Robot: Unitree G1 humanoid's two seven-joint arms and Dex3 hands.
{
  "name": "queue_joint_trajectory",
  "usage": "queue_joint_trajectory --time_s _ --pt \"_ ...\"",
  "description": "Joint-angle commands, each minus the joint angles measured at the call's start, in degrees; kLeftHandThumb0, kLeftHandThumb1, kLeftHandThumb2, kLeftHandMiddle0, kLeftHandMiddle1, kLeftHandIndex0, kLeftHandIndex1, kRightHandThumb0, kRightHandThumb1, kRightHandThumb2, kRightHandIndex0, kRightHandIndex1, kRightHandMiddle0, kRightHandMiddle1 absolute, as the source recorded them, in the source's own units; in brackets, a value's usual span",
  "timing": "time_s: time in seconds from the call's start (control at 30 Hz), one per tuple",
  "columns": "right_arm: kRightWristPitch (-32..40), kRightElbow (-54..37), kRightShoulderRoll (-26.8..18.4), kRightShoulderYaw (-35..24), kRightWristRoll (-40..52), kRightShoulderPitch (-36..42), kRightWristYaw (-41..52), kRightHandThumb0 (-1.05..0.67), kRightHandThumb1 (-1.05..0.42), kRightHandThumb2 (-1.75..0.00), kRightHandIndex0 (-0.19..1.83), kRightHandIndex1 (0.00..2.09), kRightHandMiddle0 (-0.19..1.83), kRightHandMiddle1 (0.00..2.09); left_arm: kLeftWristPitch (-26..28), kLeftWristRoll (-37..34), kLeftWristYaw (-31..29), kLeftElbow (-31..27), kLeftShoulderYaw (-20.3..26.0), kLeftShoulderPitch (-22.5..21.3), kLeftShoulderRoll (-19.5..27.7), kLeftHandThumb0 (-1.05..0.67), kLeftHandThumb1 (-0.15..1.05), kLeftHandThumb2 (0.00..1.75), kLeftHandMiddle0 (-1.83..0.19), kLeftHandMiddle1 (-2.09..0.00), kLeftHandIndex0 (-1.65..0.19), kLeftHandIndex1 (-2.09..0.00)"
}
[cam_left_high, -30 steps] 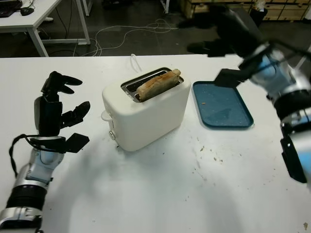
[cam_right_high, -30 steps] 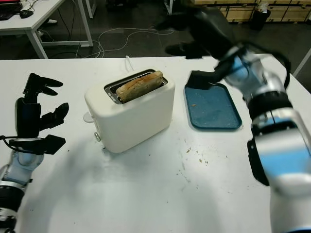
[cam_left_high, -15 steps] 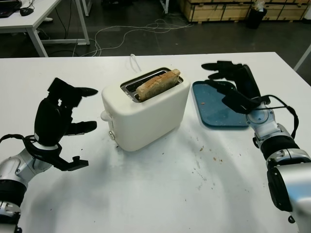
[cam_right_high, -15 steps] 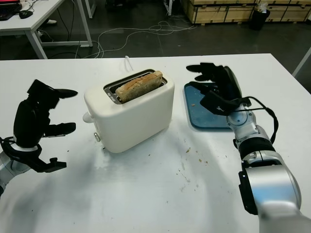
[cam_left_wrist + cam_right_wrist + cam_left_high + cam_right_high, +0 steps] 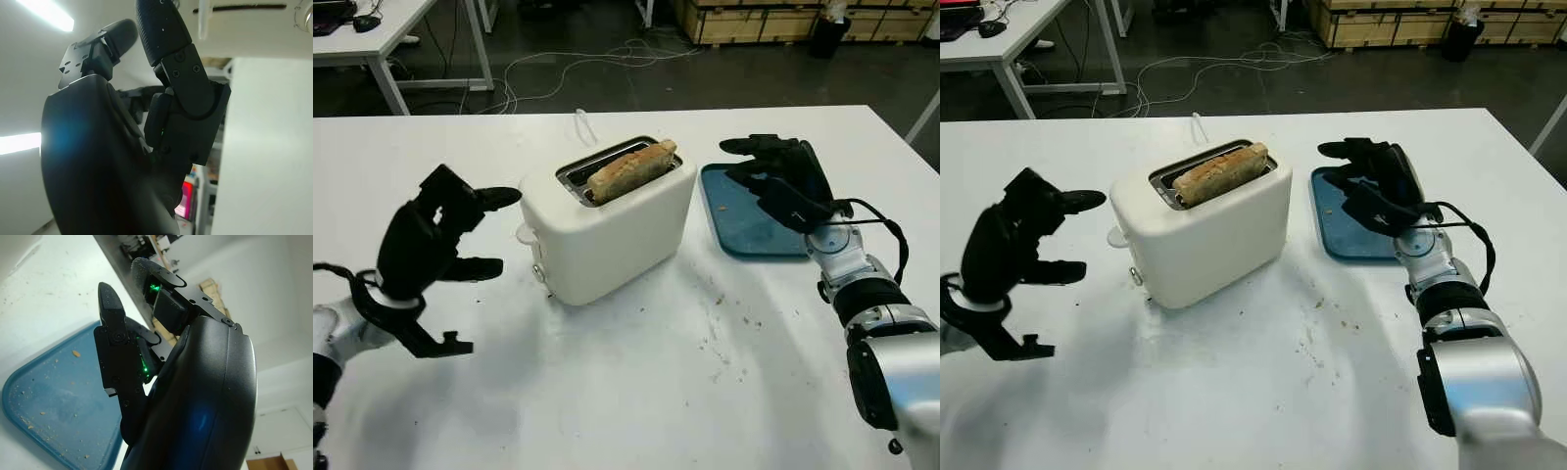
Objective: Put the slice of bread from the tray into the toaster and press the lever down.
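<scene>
Since half a second ago, left hand (image 5: 431,235) is tipping toward the toaster (image 5: 607,220), fingers uncurled and holding nothing, sitting at its 9 o'clock. Bread (image 5: 631,169) is already standing in the slot; lever knob (image 5: 525,234) is looking still up. Tray (image 5: 744,217) is lying at the toaster's 3 o'clock, right hand (image 5: 783,181) hovering over it, open and empty. Lever press is pending: left fingers probably need to come down on the knob.
</scene>
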Motion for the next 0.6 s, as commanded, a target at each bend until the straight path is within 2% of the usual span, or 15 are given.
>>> queue_joint_trajectory --time_s 0.0,0.03,0.1,0.13,0.2,0.37,0.57 --pt "1.4 -0.7 0.4 -0.2 0.7 -0.3 0.6 -0.26 -0.92 -0.05 0.92 0.27 0.92 0.02 3.7 -14.8 -15.2 -6.6 1.6 1.6 6.0 -1.03 0.92 0.85 -1.08 -1.75 -0.19 -1.61" --pt "1.3 -0.8 0.5 -0.3 0.7 -0.2 0.6 -0.25 -0.92 -0.05 0.92 0.27 0.92 0.02 6.4 -19.6 -20.4 -9.5 2.5 2.4 7.8 -1.04 0.92 0.85 -1.31 -1.75 -0.21 -1.69" --pt "1.4 -0.9 0.4 -0.2 0.5 0.0 0.5 -0.24 -0.92 -0.04 0.93 0.26 0.92 0.02 12.0 -27.3 -29.9 -15.0 4.6 3.3 11.5 -1.05 0.92 0.84 -1.46 -1.75 -0.29 -1.73" --pt "1.3 -0.9 0.4 -0.1 0.5 0.1 0.5 -0.24 -0.92 -0.05 0.94 0.26 0.92 0.02 14.1 -30.2 -33.9 -16.7 5.6 3.2 12.9 -1.05 0.92 0.84 -1.45 -1.75 -0.34 -1.74" --pt "1.4 -1.0 0.4 -0.2 0.6 0.2 0.6 -0.25 -0.92 -0.05 0.94 0.26 0.92 0.02 18.2 -34.0 -40.4 -19.8 7.7 3.3 14.3 -1.05 0.92 0.82 -1.31 -1.75 -0.40 -1.74" --pt "0.8 -1.2 0.4 -0.4 0.7 0.5 0.4 -0.25 -0.92 -0.04 0.95 0.25 0.93 0.02 25.6 -37.2 -51.9 -25.0 12.0 3.2 14.1 -1.05 0.92 0.79 -1.28 -1.75 -0.38 -1.74" --pt "0.8 -1.3 0.1 -0.4 0.6 0.5 0.3 -0.19 -0.92 -0.04 0.95 0.25 0.94 0.02 28.1 -36.2 -61.3 -27.0 12.6 2.4 12.6 -1.05 0.92 0.76 -1.35 -1.75 -0.29 -1.68"
